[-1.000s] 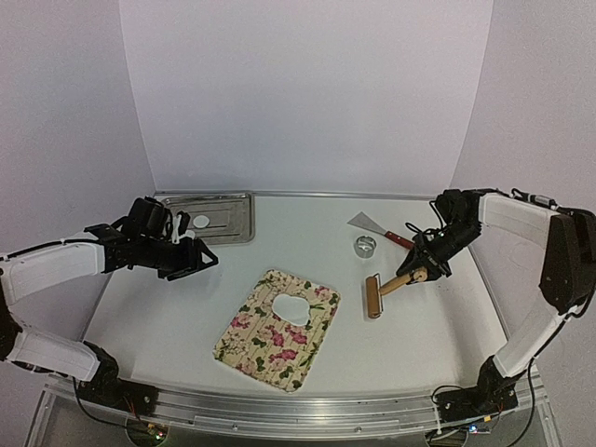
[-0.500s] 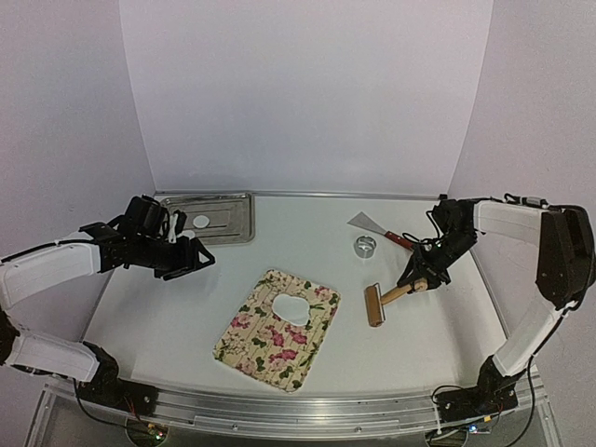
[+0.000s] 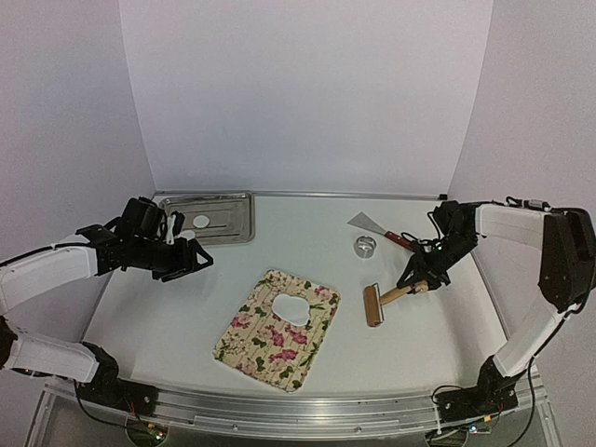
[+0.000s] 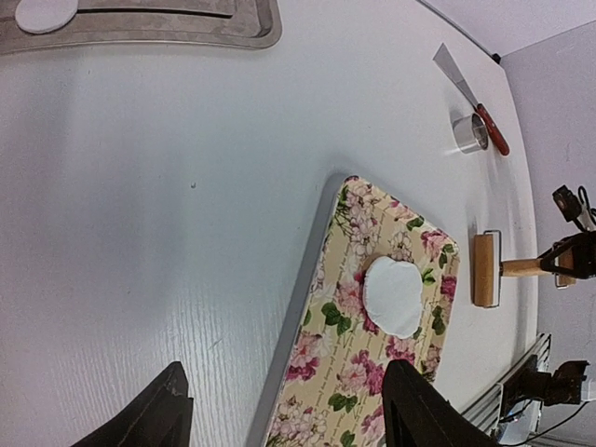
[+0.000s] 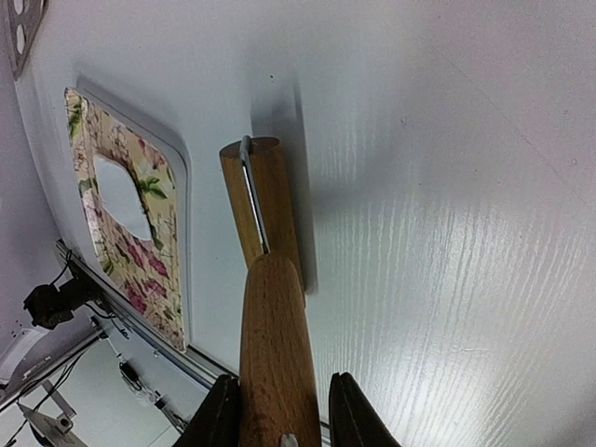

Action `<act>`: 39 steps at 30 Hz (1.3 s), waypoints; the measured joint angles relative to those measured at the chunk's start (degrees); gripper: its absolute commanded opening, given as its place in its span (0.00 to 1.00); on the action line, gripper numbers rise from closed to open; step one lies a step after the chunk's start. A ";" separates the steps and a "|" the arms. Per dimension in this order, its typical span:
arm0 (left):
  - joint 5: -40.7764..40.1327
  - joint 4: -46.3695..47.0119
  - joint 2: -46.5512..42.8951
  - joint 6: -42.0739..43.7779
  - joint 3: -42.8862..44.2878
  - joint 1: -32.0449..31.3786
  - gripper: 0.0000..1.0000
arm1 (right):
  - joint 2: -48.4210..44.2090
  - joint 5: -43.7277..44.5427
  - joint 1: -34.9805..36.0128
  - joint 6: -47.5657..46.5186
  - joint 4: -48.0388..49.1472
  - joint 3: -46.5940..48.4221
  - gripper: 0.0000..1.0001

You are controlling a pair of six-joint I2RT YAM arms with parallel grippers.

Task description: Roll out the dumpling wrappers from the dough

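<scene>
A flattened white piece of dough (image 3: 294,309) (image 4: 393,295) lies on a floral mat (image 3: 270,345) (image 4: 358,372) in the middle of the table. Two round dumpling wrappers sit in the metal tray (image 3: 228,228) (image 4: 186,33) at the back left. My right gripper (image 3: 421,282) (image 5: 279,414) is shut on the wooden handle of the rolling pin (image 3: 374,304) (image 5: 261,209), whose roller head rests on the table right of the mat. My left gripper (image 3: 191,261) (image 4: 284,396) hovers open and holds nothing, left of the mat.
A metal ring cutter (image 3: 365,245) (image 4: 468,132) stands behind the rolling pin. Next to it lies a red-handled scraper (image 3: 377,228) (image 4: 461,79). White walls close in the back and both sides. The metal rail runs along the near edge.
The right gripper has drawn the rolling pin slightly nearer and lower, its head now on the table. The left gripper has drifted a little to the left, still open.
</scene>
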 measured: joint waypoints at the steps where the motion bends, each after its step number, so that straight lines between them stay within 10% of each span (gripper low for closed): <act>1: -0.01 -0.07 0.00 0.00 -0.19 0.01 0.97 | 0.62 -0.29 0.00 -0.01 0.13 0.27 0.34; 13: -0.04 -0.09 -0.48 0.07 -2.16 0.09 0.97 | 5.87 2.52 -0.13 -1.05 5.25 0.27 0.55; 21: -0.07 -0.09 0.34 0.18 -2.16 0.09 0.97 | 7.45 22.30 0.02 1.09 7.49 -2.98 0.68; 29: -0.31 -0.09 1.52 0.30 -2.16 0.09 0.97 | 5.32 34.17 0.09 3.18 5.76 -3.90 0.73; 39: -1.84 0.17 1.37 0.28 -2.13 0.07 0.97 | -3.59 28.15 0.12 5.20 4.74 2.58 0.62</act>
